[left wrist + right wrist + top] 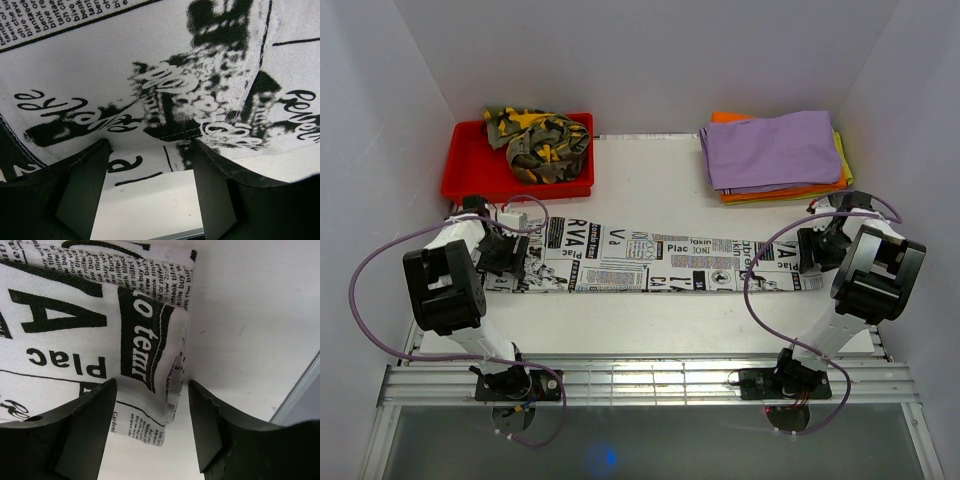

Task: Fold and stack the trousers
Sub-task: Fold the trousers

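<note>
Left gripper (150, 150): jaws apart, low over left end of print trousers (650, 265), nothing clamped. Right gripper (152, 387): jaws apart too, straddling layered hem corner at right end. Trousers lie flat as long strip across tabletop (660, 180), between both grippers.

Likely step: pinch both ends for next fold. To do it well:
- sink fingers to tabletop
- catch every layer at hem
- close both sides together
- lift level, keep cloth taut

Farther back: folded stack (775, 150) at right, probable destination. Red tray (470, 170) with camouflage trousers (540, 140) at left.
</note>
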You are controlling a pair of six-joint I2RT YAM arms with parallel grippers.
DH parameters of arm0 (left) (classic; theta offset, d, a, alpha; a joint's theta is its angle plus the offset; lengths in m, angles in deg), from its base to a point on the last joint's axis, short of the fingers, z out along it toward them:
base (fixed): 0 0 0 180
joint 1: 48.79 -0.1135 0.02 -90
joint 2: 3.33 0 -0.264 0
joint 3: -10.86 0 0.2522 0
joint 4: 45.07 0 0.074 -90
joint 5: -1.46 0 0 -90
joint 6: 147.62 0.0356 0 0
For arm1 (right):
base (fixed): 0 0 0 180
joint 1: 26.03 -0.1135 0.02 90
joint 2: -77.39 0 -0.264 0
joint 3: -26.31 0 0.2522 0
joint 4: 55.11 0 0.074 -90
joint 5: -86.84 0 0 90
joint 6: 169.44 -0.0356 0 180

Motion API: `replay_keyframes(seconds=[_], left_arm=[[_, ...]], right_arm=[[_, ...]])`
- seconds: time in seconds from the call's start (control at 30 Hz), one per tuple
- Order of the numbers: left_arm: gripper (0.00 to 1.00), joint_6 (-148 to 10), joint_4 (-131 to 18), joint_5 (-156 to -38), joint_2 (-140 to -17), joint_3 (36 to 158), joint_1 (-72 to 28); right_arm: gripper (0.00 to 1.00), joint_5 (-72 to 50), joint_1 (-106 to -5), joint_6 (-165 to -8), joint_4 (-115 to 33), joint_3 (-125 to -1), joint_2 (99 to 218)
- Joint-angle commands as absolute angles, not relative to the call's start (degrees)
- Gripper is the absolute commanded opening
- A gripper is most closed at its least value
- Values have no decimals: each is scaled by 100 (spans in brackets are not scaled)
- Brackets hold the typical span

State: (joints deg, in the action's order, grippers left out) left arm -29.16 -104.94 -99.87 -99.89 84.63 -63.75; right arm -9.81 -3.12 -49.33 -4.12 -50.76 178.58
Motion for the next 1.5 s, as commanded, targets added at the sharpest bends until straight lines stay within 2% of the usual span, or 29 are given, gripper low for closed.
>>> replay_keyframes(seconds=[0.0, 0.07, 0.1, 0.2, 0.37, 0.53, 0.63, 0.73, 0.87, 0.97, 1.2, 1.33, 1.47], left_arm=[[77, -2880, -10321, -10111, -9931, 8491, -6426], [77, -2888, -10348, -10093, -9966, 8570, -6426], [77, -2897, -10357, -10102, -9975, 8606, -6426], [78, -2923, -10374, -10146, -9975, 8729, -6426], [82, -3134, -10208, -10409, -9686, 8931, -6426], [87, -3301, -9978, -10690, -9123, 9001, -6426], [87, -3310, -9996, -10744, -8824, 8958, -6435], [87, -3240, -10119, -10709, -8692, 8774, -6435], [86, -3257, -10111, -10673, -8788, 8439, -6426], [83, -3406, -10119, -10717, -9069, 8334, -6426], [75, -3679, -9874, -10726, -9650, 8009, -6426], [74, -3706, -9698, -10691, -9772, 7850, -6426], [74, -3636, -9698, -10489, -9773, 7815, -6426]], right_arm=[[64, -1141, -283, -5139, -611, -5003, 18171], [55, -1229, -283, -5245, -611, -4977, 18295], [39, -1308, -283, -5254, -602, -4977, 18312], [8, -1467, -266, -5263, -444, -5064, 18251], [8, -1275, 49, -4947, -172, -5398, 17812], [8, -755, 656, -3991, -23, -5846, 17434], [8, -947, 798, -3717, 414, -6163, 17250], [8, -1948, 719, -3882, 908, -6575, 17144], [8, -3693, 124, -4653, 1480, -6709, 16898], [8, -4137, -762, -5487, 1131, -6446, 16485], [8, -4139, -2821, -7711, -1065, -5443, 15878], [8, -3981, -3919, -8547, -1848, -5451, 16298], [8, -3735, -4474, -8928, -2421, -5416, 16563]])
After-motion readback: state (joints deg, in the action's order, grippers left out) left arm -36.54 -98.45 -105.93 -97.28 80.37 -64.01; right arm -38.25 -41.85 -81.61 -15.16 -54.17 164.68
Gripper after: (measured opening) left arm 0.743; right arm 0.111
